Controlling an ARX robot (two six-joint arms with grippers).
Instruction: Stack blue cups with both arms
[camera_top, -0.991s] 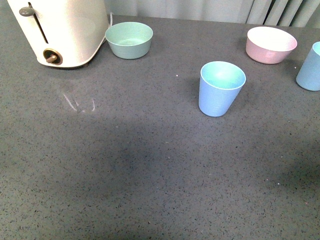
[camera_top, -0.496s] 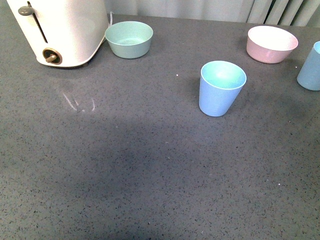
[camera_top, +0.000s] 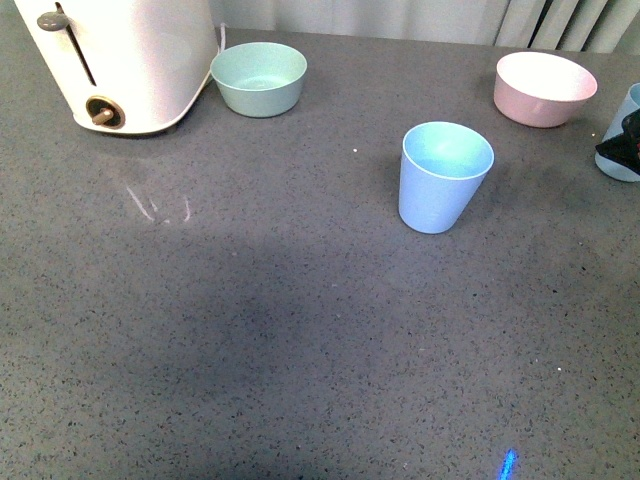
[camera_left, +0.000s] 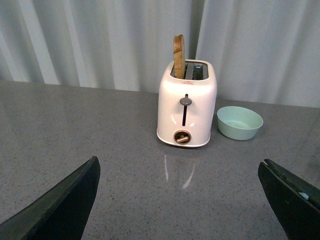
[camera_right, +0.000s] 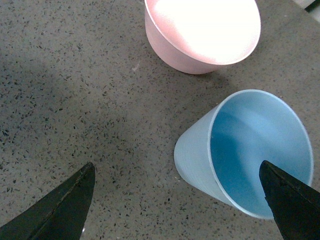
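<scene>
One light blue cup (camera_top: 444, 178) stands upright at the middle right of the grey table. The second blue cup (camera_top: 620, 140) stands at the right edge, partly hidden by the black tip of my right gripper (camera_top: 625, 145). In the right wrist view this cup (camera_right: 250, 152) lies between my open fingers, close to the right finger (camera_right: 292, 202); my right gripper (camera_right: 175, 205) holds nothing. My left gripper (camera_left: 182, 200) is open and empty above bare table, facing the toaster. It does not show in the front view.
A white toaster (camera_top: 125, 60) with a slice of bread (camera_left: 178, 49) stands at the back left, a mint-green bowl (camera_top: 259, 78) beside it. A pink bowl (camera_top: 544, 88) sits at the back right, close to the second cup (camera_right: 202, 32). Curtains hang behind.
My right gripper's black tip has come into the front view at the right edge, over the second cup. The cups and bowls have not moved.
</scene>
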